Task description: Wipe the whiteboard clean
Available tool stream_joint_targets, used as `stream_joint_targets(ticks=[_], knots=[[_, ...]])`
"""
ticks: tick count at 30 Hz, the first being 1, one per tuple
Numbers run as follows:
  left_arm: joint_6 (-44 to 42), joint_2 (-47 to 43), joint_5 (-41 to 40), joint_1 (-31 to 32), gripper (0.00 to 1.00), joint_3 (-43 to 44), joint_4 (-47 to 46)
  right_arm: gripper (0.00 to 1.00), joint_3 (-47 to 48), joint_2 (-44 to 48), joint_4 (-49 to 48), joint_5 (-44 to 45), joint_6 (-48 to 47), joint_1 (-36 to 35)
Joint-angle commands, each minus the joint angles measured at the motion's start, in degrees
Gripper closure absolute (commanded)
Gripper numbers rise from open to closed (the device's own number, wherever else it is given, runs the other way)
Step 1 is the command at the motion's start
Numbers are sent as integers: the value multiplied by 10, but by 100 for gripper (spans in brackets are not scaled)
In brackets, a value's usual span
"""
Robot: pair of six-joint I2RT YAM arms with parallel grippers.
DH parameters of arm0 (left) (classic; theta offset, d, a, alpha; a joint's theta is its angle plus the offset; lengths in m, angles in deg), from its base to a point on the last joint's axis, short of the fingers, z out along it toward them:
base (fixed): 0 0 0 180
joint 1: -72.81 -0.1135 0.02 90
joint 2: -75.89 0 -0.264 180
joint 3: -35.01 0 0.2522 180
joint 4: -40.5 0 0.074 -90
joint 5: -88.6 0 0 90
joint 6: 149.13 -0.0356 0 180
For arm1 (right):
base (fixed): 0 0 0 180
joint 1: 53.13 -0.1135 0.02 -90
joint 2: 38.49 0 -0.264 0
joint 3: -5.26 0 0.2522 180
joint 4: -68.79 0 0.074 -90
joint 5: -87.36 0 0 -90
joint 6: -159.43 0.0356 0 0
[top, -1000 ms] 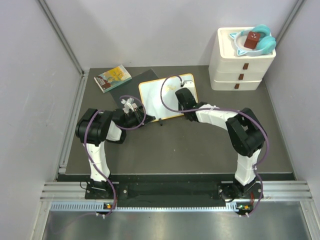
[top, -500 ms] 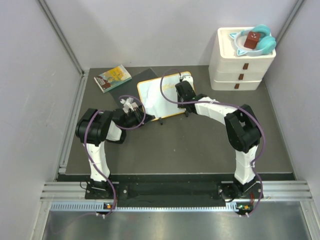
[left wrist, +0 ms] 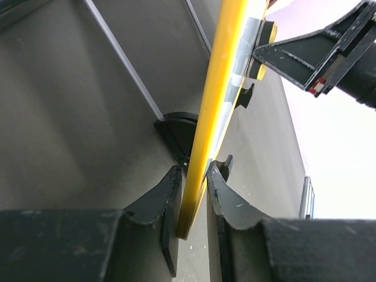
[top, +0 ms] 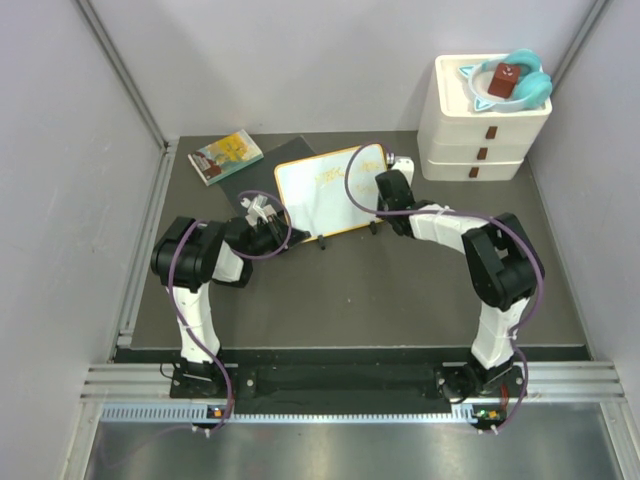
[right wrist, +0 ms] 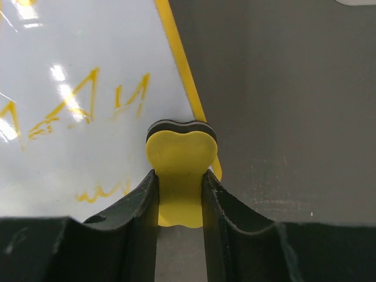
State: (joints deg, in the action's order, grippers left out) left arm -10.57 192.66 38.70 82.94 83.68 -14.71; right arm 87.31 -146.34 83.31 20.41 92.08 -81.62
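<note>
The whiteboard (top: 322, 192), white with a yellow-orange frame, lies tilted at the back of the table and bears yellow scribbles (right wrist: 76, 106). My left gripper (top: 272, 232) is shut on its near left corner; the left wrist view shows the yellow frame edge (left wrist: 217, 88) pinched between the fingers of that gripper (left wrist: 192, 194). My right gripper (top: 385, 188) is shut on a yellow eraser (right wrist: 181, 158) with a dark felt face. The eraser sits at the board's right edge, over the frame (right wrist: 182, 76), in the right wrist view (right wrist: 180, 188).
A small colourful book (top: 225, 157) and a dark grey mat (top: 262, 185) lie at the back left. A white drawer unit (top: 480, 140) with a teal item (top: 522, 80) on top stands at the back right, close to my right gripper. Grey walls enclose the table.
My right gripper has swept with the eraser from the board's right part to its right edge. The board has turned slightly. The left gripper has kept its hold.
</note>
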Motion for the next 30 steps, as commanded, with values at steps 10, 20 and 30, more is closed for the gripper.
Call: stream_joint_targets(ticks=[10,20,30], knots=[[-29,13,-49,-9,100,-21,85,100,-23,19,-115,-111,-4,4],[-29,15,-48,-9,100,-19,85,100,12,-1,-124,-123,-23,-22],[-29,14,-45,-9,100,-21,82,100,37,-22,-105,-63,-25,-50]])
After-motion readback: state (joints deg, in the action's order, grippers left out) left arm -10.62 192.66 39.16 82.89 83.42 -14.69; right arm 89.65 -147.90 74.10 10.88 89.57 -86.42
